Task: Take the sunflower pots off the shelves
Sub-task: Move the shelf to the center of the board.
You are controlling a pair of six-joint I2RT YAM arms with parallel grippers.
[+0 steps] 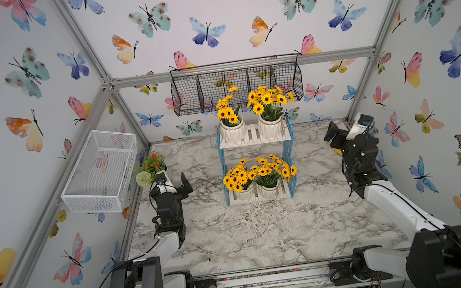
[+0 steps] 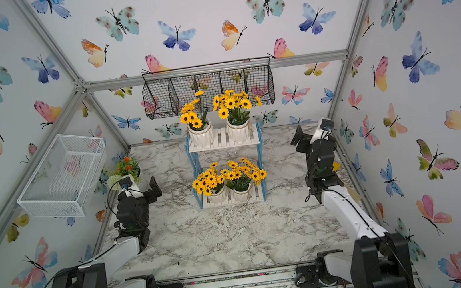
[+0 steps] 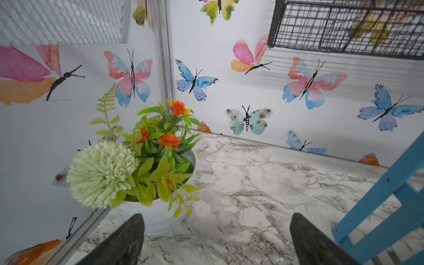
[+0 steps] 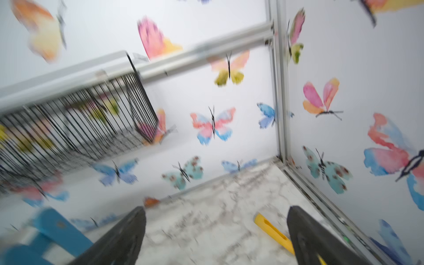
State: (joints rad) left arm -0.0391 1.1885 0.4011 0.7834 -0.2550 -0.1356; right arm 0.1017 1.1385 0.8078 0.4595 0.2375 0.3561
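The shelves [image 1: 252, 137] [image 2: 222, 139] stand at the middle back of the marble table, white slats between blue lattice sides [image 3: 390, 206]. Two sunflower pots sit on the top board [image 1: 232, 132] [image 1: 269, 128]. Two more sit on the lower board [image 1: 244, 193] [image 1: 269, 190], white ribbed pots under yellow blooms. My left gripper [image 1: 179, 185] [image 3: 215, 220] is open and empty, left of the shelves near the table's left edge. My right gripper [image 1: 333, 137] [image 4: 215, 213] is open and empty, raised to the right of the shelves, and its wrist view is blurred.
A white pot with orange flowers and a pale green ball bloom [image 3: 158, 218] [image 1: 152, 164] stands just beyond the left gripper in the back left corner. A black wire basket [image 1: 234, 87] hangs on the back wall, a white mesh basket [image 1: 101, 169] on the left wall. A yellow piece [image 4: 273, 234] lies below the right gripper.
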